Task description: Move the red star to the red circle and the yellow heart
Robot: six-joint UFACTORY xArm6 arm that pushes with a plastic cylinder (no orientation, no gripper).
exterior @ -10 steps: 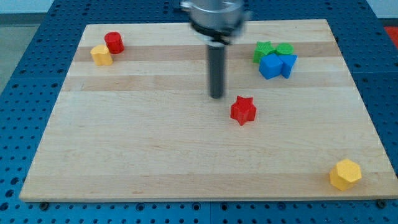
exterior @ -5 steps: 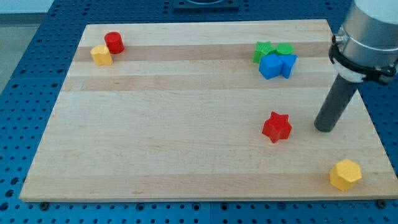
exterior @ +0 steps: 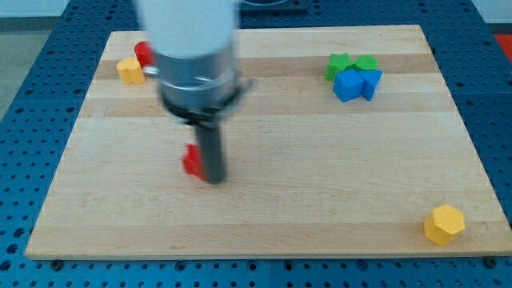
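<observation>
The red star (exterior: 192, 161) lies left of the board's middle, partly hidden behind my rod. My tip (exterior: 214, 179) rests right against its right side, blurred by motion. The red circle (exterior: 143, 54) stands at the view's top left, partly covered by the arm's body, with the yellow heart (exterior: 130, 70) touching its lower left. The star sits well below and to the right of that pair.
Two green blocks (exterior: 350, 64) and two blue blocks (exterior: 356, 84) cluster at the top right. A yellow hexagon (exterior: 444, 224) sits near the bottom right corner. The wooden board (exterior: 320, 200) lies on a blue pegboard table.
The red star first shifted right, then slid far to the left across the board. My tip swung from the star's right side at the board's right edge leftward along with it.
</observation>
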